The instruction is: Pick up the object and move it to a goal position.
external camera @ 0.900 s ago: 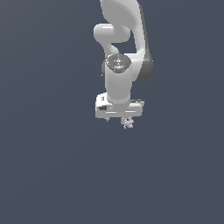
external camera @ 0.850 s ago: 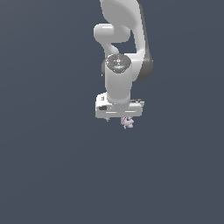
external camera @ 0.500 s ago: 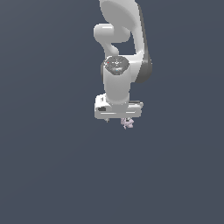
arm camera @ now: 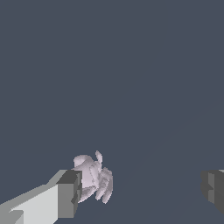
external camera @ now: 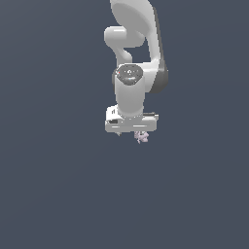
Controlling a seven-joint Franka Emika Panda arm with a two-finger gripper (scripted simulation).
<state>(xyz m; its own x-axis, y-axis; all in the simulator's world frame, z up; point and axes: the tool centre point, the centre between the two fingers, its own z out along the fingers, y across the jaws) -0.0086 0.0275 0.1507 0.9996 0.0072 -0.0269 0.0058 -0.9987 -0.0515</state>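
Note:
The object (arm camera: 95, 178) is a tiny lumpy pale pink-lilac thing with small knobs. In the wrist view it lies between the jaws, right beside one grey finger pad (arm camera: 69, 194) and far from the other pad (arm camera: 213, 191). My gripper (arm camera: 140, 192) is open wide and holds nothing. In the exterior view the white gripper (external camera: 131, 130) points down, and the object (external camera: 141, 137) shows just under its lower edge, toward the exterior view's right. I cannot tell whether the near pad touches the object.
A plain dark blue-grey surface (external camera: 58, 194) fills both views. The white arm (external camera: 138, 44) rises from the gripper toward the top of the exterior view. No other objects show.
Almost nothing: the hand has shifted very slightly, and the object stays just under it in the same spot.

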